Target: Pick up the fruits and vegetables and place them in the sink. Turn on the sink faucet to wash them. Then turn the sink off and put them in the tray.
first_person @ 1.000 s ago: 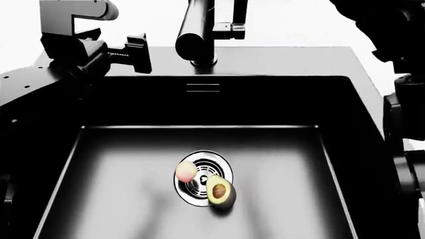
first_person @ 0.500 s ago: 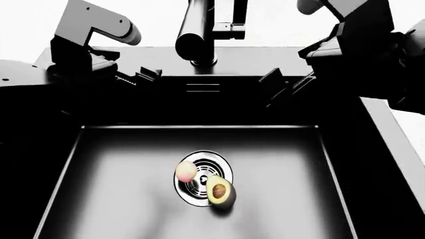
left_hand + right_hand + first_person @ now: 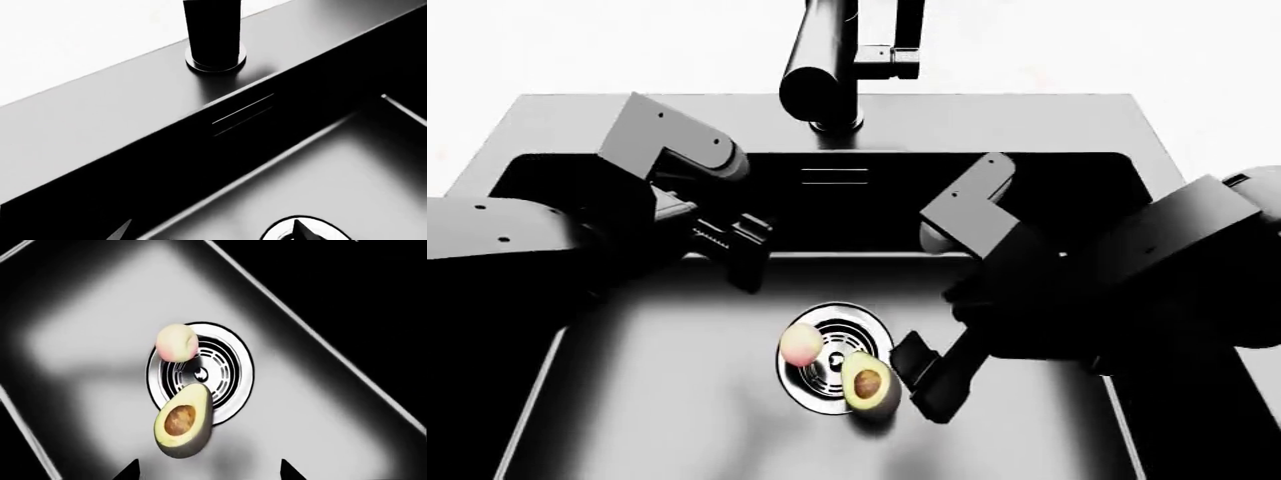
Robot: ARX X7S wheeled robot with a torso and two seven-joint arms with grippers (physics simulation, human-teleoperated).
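Large rectangular black sink (image 3: 641,400) with round steel drain (image 3: 827,345): a halved dark-skinned avocado (image 3: 869,384) with brown pit is seen at the drain's edge, cut face up; a small round pink-yellow peach (image 3: 801,343) rests on the drain's opposite edge. Right claw (image 3: 924,378): fingers spread, empty, positioned just beside the avocado. Left claw (image 3: 741,250): spread, empty, held over the basin's back wall, well apart from both fruits. Tall matte black faucet (image 3: 827,60): mounted behind the basin.

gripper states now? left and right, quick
Left gripper: appears open, empty, above the black rectangular sink basin.
Right gripper: open, empty, beside the halved dark-skinned avocado.
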